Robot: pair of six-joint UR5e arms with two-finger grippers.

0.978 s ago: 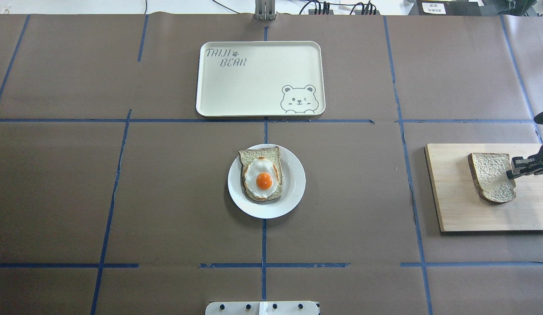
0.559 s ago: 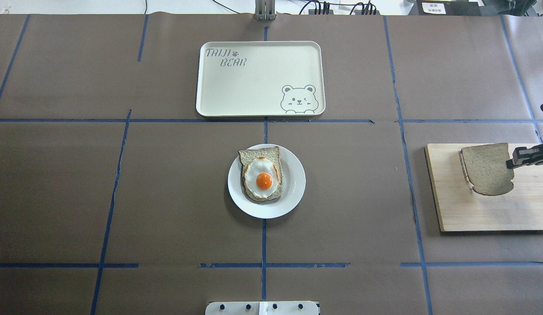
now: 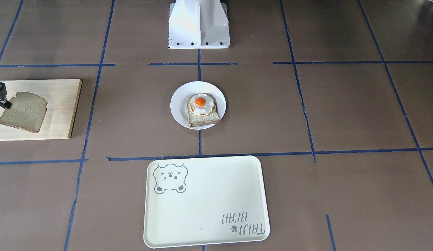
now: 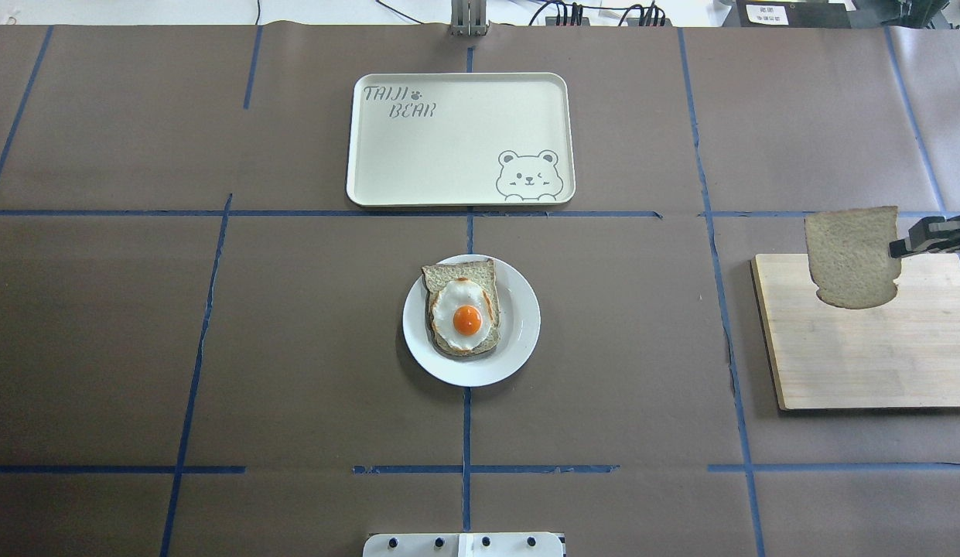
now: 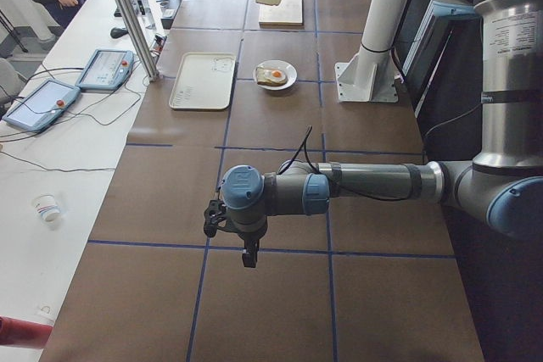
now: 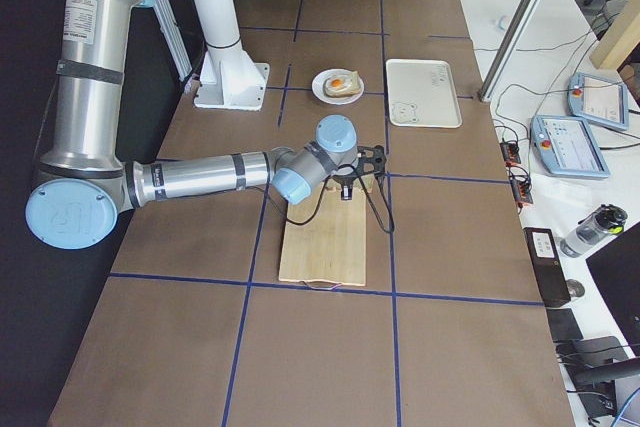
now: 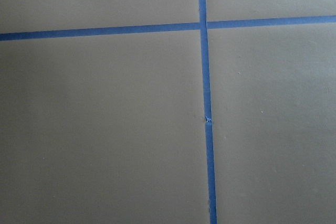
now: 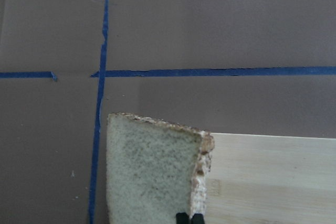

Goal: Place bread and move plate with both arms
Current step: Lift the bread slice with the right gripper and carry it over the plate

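My right gripper (image 4: 897, 247) is shut on the right edge of the bread (image 4: 849, 257), a pale tan slice. It holds the slice in the air, tilted, over the far edge of the wooden board (image 4: 866, 363). The front-facing view shows the same gripper (image 3: 6, 103) and bread (image 3: 23, 112). The right wrist view shows the bread (image 8: 152, 171) close up. The white plate (image 4: 520, 340) sits at the table's middle with a toasted slice and fried egg (image 4: 466, 316) on it. My left gripper (image 5: 246, 247) hangs over bare table far to the left, and I cannot tell whether it is open or shut.
The cream tray (image 4: 449, 155) with a bear drawing lies beyond the plate. The white robot base (image 3: 199, 24) stands at the near edge. Blue tape lines cross the brown table cover. The left wrist view shows only table cover and tape.
My right gripper has lifted the bread off the wooden board and carried it up and toward the far edge of the board. The plate and tray have not moved.
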